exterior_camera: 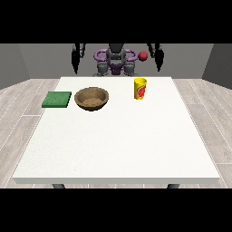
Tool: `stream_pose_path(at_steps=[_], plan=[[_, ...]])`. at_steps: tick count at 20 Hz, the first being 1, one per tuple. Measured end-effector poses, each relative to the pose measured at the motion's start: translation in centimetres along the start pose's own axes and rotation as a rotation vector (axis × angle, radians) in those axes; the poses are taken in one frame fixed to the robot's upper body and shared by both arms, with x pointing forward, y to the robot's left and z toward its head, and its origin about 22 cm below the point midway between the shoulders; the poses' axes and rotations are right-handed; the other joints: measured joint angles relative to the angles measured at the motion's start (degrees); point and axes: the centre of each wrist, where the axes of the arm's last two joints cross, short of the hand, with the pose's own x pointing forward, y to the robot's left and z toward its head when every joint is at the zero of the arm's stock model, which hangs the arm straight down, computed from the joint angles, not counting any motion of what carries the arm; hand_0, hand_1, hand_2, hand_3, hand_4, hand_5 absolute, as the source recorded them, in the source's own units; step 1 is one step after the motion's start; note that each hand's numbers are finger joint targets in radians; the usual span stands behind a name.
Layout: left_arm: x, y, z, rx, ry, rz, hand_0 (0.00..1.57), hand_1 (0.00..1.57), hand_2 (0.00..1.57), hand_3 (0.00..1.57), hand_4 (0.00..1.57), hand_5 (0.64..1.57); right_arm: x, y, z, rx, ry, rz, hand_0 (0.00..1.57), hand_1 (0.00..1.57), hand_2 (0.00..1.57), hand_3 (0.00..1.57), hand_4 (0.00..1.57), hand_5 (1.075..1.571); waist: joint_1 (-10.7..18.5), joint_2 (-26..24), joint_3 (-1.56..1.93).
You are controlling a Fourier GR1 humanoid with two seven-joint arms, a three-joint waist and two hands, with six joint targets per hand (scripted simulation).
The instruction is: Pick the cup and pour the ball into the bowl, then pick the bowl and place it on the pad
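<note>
A yellow cup [140, 88] with a red patch on its side stands upright on the white table [118, 145], far right of centre. A small red ball [143, 55] shows above the cup, in the air in front of the robot and just left of the hand at the view's right [157, 58]. A brown bowl [91, 99] sits left of the cup, and beside it at the left lies a flat green pad [57, 99]. The hand at the view's left [78, 59] hangs behind the table's far edge. Both hands point down with straight fingers and hold nothing.
The robot's torso [115, 61] stands behind the far edge of the table. The wide near part of the table lies in front of the bowl and cup. Around the table is grey plank floor [20, 104].
</note>
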Motion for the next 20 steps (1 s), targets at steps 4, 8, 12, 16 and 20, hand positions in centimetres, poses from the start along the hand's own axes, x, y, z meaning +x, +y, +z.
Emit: stream_pose_path(at_steps=[4, 8, 12, 16, 20], plan=[[1.3, 0.5, 0.0, 0.001, -0.012, -0.011, 0.00, 0.00, 0.00, 0.00, 0.66, 1.566, 1.4, -0.6, 0.0, -0.005, -0.016, 0.021, 0.00, 0.00, 0.00, 0.00, 0.87, 1.533, 0.1, -7.3, 0.82], [1.7, -0.3, 0.8, 0.009, 0.068, 0.070, 0.00, 0.00, 0.00, 0.00, 0.64, 1.563, 2.2, -1.3, 0.7, -0.023, 0.043, -0.017, 0.00, 0.00, 0.00, 0.00, 0.86, 1.534, -0.4, -16.0, 1.40], [2.7, -1.6, 2.0, 0.020, 0.193, 0.161, 0.00, 0.00, 0.00, 0.00, 0.62, 1.564, 3.4, -1.0, 2.0, -0.047, 0.156, -0.078, 0.00, 0.00, 0.00, 0.00, 0.86, 1.531, -1.2, -22.4, 1.75], [5.6, -2.8, 2.1, 0.024, 0.179, 0.190, 0.00, 0.00, 0.00, 0.00, 0.57, 1.559, 6.4, -1.4, 2.8, -0.052, 0.134, -0.096, 0.00, 0.00, 0.00, 0.00, 0.77, 1.544, -1.9, -21.4, 1.86], [7.5, -3.7, 1.5, 0.023, 0.077, 0.174, 0.00, 0.00, 0.00, 0.00, 0.61, 1.555, 8.9, -1.7, 2.6, -0.061, 0.033, -0.102, 0.00, 0.00, 0.00, 0.00, 0.74, 1.546, -2.3, -15.0, 1.92]])
